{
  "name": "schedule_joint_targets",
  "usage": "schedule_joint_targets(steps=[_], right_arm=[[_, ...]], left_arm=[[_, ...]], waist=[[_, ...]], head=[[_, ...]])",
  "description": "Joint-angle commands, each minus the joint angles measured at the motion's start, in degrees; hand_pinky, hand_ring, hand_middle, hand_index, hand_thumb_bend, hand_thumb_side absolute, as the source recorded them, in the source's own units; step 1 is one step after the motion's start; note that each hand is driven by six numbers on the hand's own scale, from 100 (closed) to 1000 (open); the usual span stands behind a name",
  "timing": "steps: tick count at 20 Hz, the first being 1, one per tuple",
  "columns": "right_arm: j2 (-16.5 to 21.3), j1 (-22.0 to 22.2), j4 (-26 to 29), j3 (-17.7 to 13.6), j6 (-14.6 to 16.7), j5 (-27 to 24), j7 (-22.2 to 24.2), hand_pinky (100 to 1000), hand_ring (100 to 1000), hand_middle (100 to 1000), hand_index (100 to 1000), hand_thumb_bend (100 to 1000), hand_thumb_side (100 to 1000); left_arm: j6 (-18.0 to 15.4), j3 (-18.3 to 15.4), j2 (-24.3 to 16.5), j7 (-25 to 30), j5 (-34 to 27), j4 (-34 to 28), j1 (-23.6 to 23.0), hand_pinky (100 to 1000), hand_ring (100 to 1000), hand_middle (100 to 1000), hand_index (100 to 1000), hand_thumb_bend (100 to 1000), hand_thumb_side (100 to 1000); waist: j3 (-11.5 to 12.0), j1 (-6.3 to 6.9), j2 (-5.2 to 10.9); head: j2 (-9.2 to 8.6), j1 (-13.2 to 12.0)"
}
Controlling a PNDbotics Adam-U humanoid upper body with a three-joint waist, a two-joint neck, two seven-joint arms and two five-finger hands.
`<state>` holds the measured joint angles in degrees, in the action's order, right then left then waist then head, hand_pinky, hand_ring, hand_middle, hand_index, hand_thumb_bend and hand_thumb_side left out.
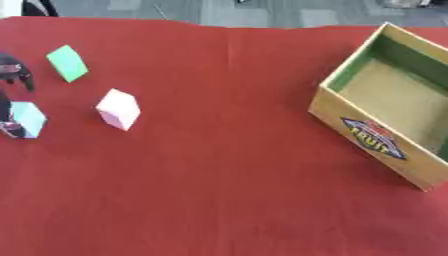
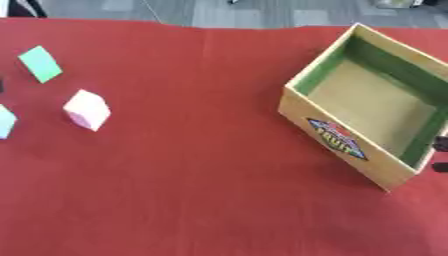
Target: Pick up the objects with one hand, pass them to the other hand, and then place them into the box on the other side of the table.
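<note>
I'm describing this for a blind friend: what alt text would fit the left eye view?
A black robot hand at the left edge is open beside a pale blue block on a red tablecloth. A pink block and a green block sit nearby, and an empty wooden box sits at the right.

1. A red cloth (image 1: 219,175) covers the bench before me from side to side, with a faint crease running down from its far edge.
2. Beyond the far edge lies a grey floor (image 1: 262,12).
3. Something dark (image 1: 39,7) stands at the far left corner; I cannot make it out.
</note>
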<state>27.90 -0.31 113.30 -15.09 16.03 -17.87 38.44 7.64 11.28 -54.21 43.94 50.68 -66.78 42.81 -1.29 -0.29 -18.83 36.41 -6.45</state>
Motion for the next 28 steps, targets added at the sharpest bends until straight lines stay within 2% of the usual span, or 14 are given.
schedule_joint_targets(steps=[1,8,15,28], right_arm=[[0.7,-0.22,0.59,-0.36,-0.03,0.51,-0.03,850,1000,846,934,100,440],[0.33,0.03,0.45,-0.43,0.01,1.2,-0.07,851,1000,845,933,100,440],[-0.03,0.27,0.36,-0.48,0.03,1.53,-0.11,851,1000,843,932,100,442],[-0.55,0.27,0.39,-0.58,-0.12,1.76,-0.17,852,1000,842,932,100,444]], left_arm=[[-0.29,-0.77,-1.45,1.14,-0.79,0.25,0.77,858,860,826,769,774,100],[0.48,-1.11,-2.98,4.16,-1.13,-0.96,0.28,862,867,826,761,756,100],[0.67,-2.35,-3.08,2.33,2.73,0.61,0.36,861,865,824,758,745,100],[-0.07,-2.32,-1.94,2.14,3.03,2.77,0.48,849,845,781,704,677,100]], waist=[[-0.04,0.01,0.8],[0.03,-0.03,0.78],[-0.13,-0.11,0.81],[-0.41,-0.28,0.72]], head=[[-0.8,-0.34],[-0.71,-0.58],[-0.94,-0.93],[-0.96,-1.26]])
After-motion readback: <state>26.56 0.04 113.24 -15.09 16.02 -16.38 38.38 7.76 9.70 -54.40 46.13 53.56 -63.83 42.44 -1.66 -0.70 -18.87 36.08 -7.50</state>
